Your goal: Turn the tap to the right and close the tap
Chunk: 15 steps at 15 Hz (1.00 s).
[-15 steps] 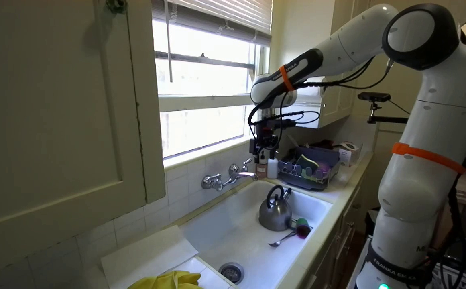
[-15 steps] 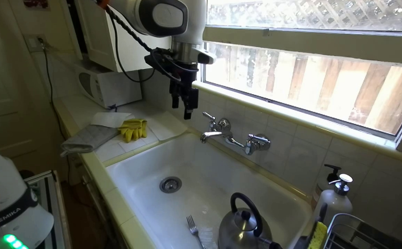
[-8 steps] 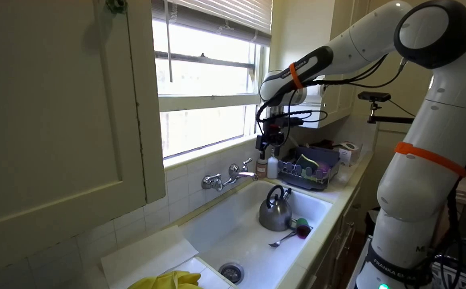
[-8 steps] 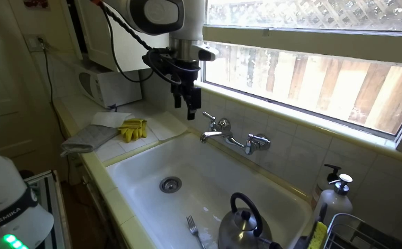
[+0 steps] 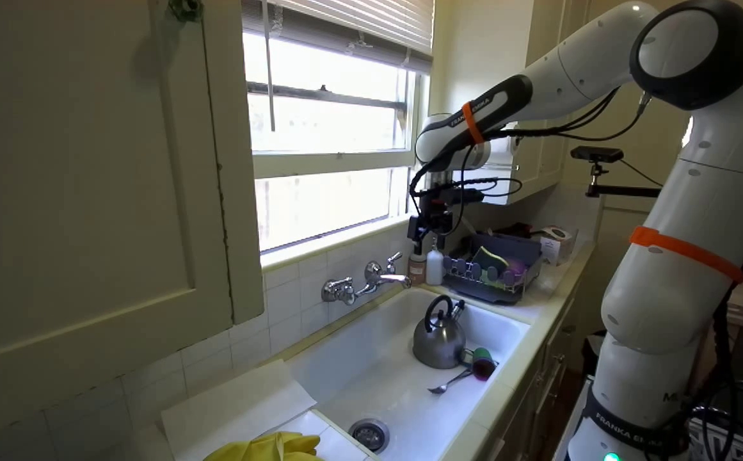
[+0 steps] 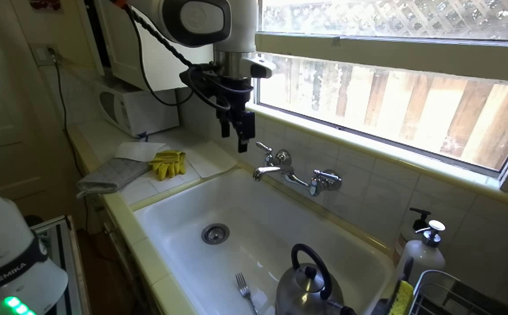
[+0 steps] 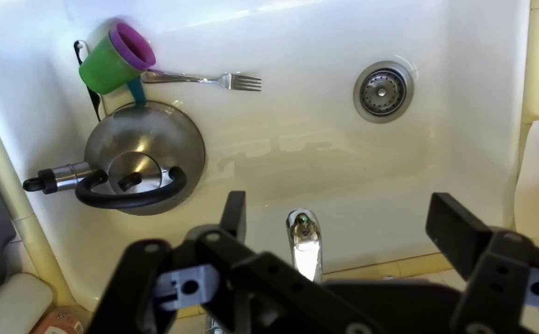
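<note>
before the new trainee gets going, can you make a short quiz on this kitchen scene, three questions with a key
1. True or false: the hand is open and apart from the tap.

2. What colour are the gloves?
a) blue
b) yellow
c) red

3. Fill in: the kettle stands in the ____.

Key: 1. True. 2. b) yellow. 3. sink.

In an exterior view, the tabletop (image 6: 140, 191) bears a microwave (image 6: 142, 111), far; yellow gloves (image 6: 167, 165), nearer; grey cloth (image 6: 116, 175), left.
</note>
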Each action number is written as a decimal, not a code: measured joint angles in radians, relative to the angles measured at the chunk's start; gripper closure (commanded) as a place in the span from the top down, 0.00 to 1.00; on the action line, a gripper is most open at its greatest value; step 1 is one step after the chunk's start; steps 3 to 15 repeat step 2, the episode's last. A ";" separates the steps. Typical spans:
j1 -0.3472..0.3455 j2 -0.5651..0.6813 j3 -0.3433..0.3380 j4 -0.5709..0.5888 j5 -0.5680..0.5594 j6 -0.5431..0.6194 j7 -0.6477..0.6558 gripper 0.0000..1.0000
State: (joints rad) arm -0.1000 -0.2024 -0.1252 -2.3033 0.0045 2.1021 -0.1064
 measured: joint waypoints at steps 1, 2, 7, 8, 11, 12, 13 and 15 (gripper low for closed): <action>0.000 0.000 0.000 0.000 0.000 0.000 0.000 1.00; 0.000 0.000 0.000 0.000 0.000 0.000 0.000 1.00; 0.000 0.000 0.000 0.000 0.000 0.000 0.000 1.00; 0.000 0.000 0.000 0.000 0.000 0.000 0.000 1.00; 0.000 0.000 0.000 0.000 0.000 0.000 0.000 1.00; 0.000 0.000 0.000 0.000 0.000 0.000 0.000 1.00; 0.000 0.000 0.000 0.000 0.000 0.000 0.000 1.00; 0.000 0.000 0.000 0.000 0.000 0.000 0.000 1.00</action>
